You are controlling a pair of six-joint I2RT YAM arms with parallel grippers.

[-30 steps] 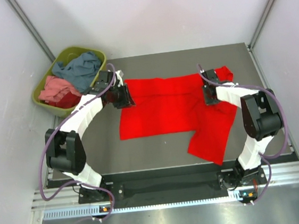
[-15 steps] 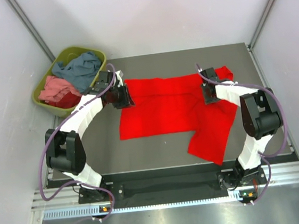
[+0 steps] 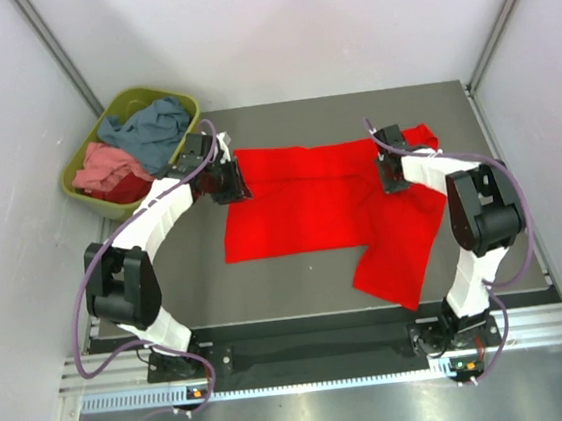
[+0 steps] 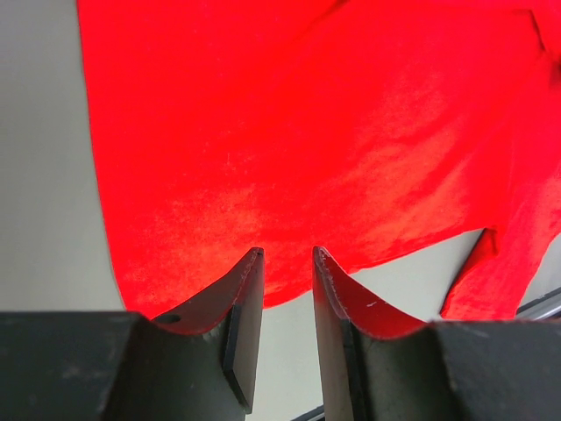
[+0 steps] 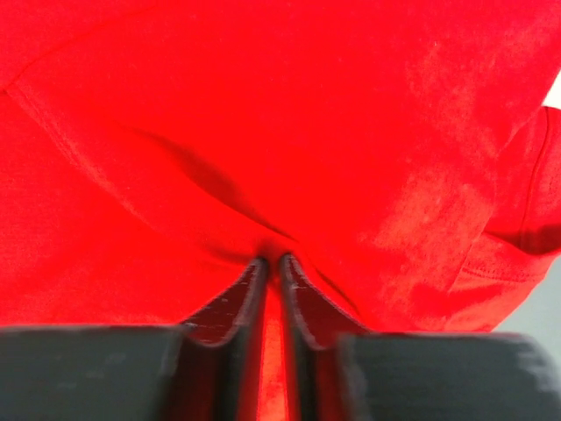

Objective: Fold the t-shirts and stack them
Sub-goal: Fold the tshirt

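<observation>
Toward 5 o'clock on the grey table (image 3: 299,284), seen from overhead, a loose flap of the red t-shirt (image 3: 300,203) reaches closest to the arm bases. The rest of the shirt lies spread across the middle.

At the shirt's 9 o'clock edge sits the left gripper (image 3: 238,189). Its wrist camera shows the fingers (image 4: 248,289) a narrow gap apart, with their tips right at the hem. Red cloth and grey table show through the gap. Whether the tips touch the cloth cannot be told.

At 2 o'clock on the shirt, the right gripper (image 3: 390,179) is down on the fabric. In its wrist view the jaws are pressed almost together, pinching a raised ridge of red cloth. Creases run away from the pinch.

From overhead, the right fingertips are lost against the red. The shirt's far right corner is bunched up behind that gripper, so its shape is unclear. Both wrist views cut the shirt off at their frame edges.

Farthest away, at 10 o'clock beside the table's corner, an olive-green tub (image 3: 75,184) holds three crumpled shirts. The blue-grey t-shirt (image 3: 155,126) lies at the back and the pink t-shirt (image 3: 106,167) in front. The darker red t-shirt (image 3: 130,190) is mostly hidden beneath the pink one.
</observation>
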